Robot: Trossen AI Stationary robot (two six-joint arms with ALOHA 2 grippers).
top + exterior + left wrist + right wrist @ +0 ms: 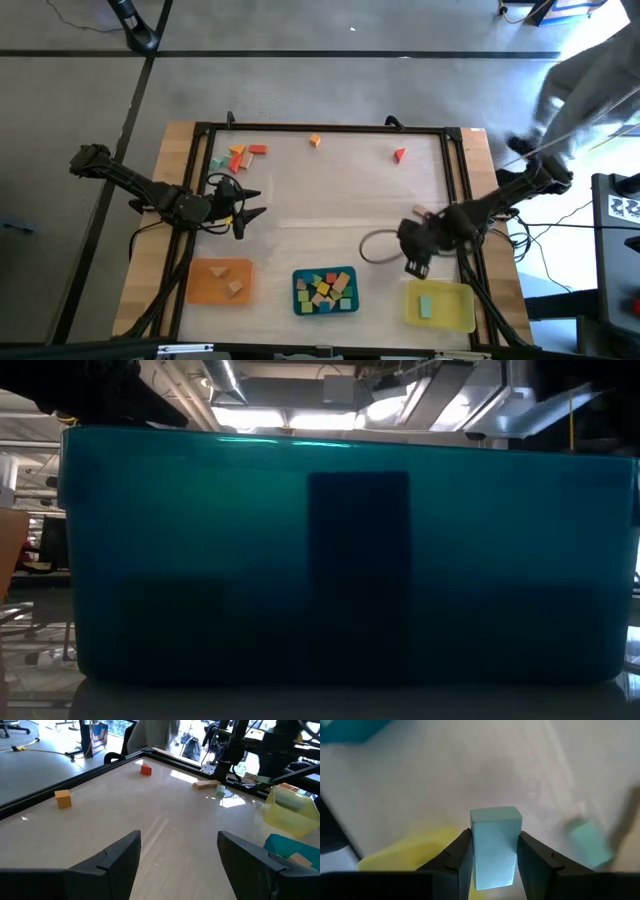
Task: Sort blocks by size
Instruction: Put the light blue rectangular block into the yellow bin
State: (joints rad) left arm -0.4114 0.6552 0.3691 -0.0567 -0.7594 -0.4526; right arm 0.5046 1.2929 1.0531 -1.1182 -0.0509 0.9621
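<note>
One mint block [494, 847] sits pinched in my right gripper [494, 857], just beside the yellow tray [462, 312]; my left gripper [177, 855] waits spread wide, well apart from it.

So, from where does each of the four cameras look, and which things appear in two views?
High: above the table, looking straight down; both arms show.
Low: at table height, facing the teal tray; part of one arm shows at the upper left.
Left wrist: behind the open left pincer, looking across the table.
Right wrist: behind the right pincer, which holds a mint block.
Shared: high and left wrist views both show the red block.
</note>
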